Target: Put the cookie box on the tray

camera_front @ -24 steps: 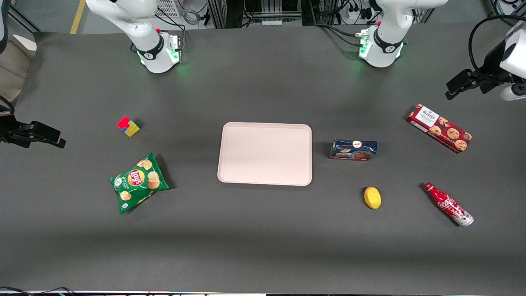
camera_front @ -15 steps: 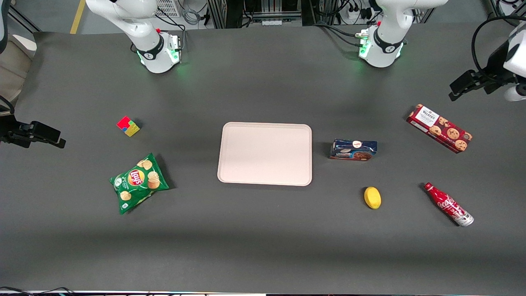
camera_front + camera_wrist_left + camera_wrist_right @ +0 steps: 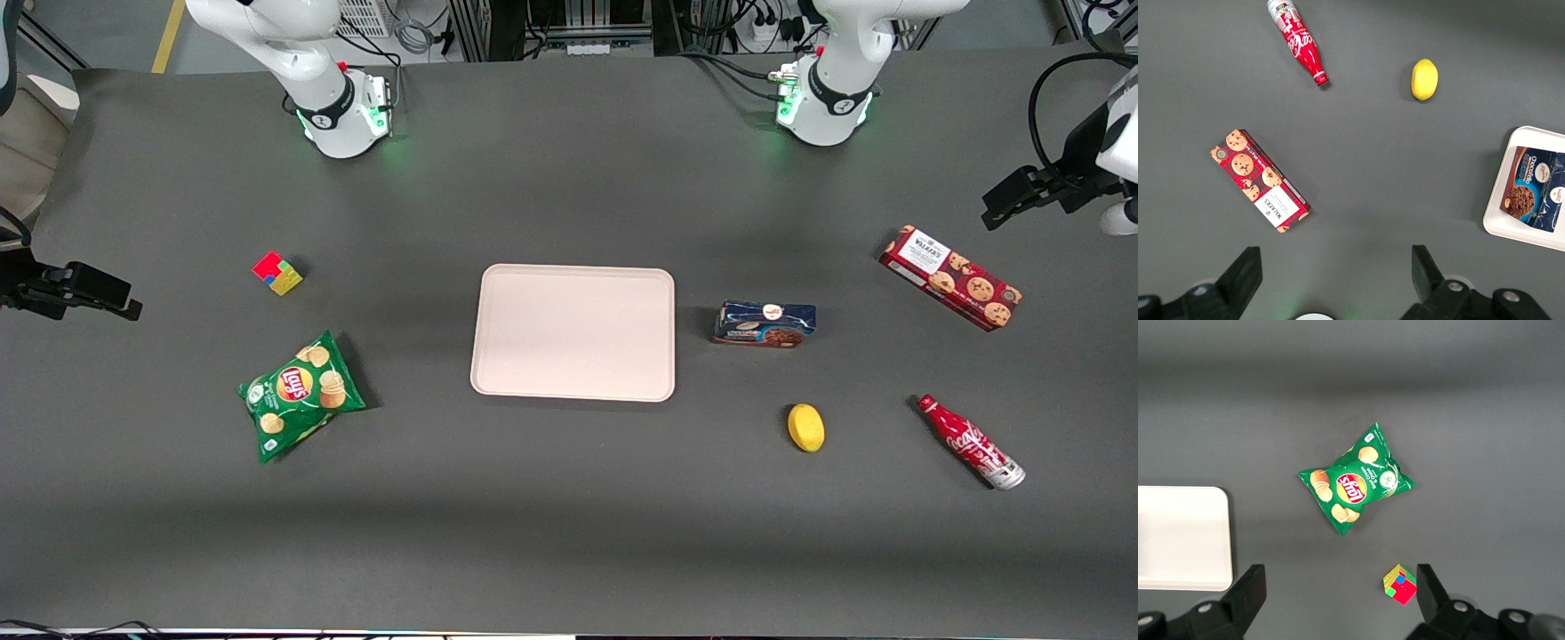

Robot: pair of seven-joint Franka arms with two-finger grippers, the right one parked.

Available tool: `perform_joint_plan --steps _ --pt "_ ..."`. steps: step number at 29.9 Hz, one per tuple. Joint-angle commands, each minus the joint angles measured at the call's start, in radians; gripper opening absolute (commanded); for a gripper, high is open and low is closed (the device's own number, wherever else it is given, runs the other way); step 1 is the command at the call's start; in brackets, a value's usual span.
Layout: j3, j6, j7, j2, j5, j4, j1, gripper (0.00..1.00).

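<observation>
Risk was mis-selection: gripper (image 3: 1331, 283), jaws spread and empty, hung nearer the red Walkers box (image 3: 1261, 181) than the cookie box (image 3: 765, 324).

Cookie box (image 3: 765, 324) glossy carton; tray (image 3: 573, 332) smooth matt; gripper (image 3: 1335, 280) black plastic, above table

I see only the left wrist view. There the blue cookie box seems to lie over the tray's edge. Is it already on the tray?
Observer: No. The front view shows the cookie box on the table beside the tray, with a gap between them.
Operator: Where is the hand?
Observer: The open hand hangs above the working arm's end of the table, farther from the front camera than the Walkers box.
Operator: What else do I miss?
Observer: A chips bag and a colour cube toward the parked arm's end.
</observation>
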Motion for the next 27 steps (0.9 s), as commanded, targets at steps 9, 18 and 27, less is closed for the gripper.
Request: perform_joint_plan --steps 9,18,27 --pt "-0.004 0.003 0.013 0.029 0.005 0.024 -0.001 1.00" --pt "-0.007 0.008 0.013 0.057 0.006 0.044 0.001 1.00" --pt "-0.008 -0.011 0.013 0.052 0.005 0.044 -0.001 1.00"
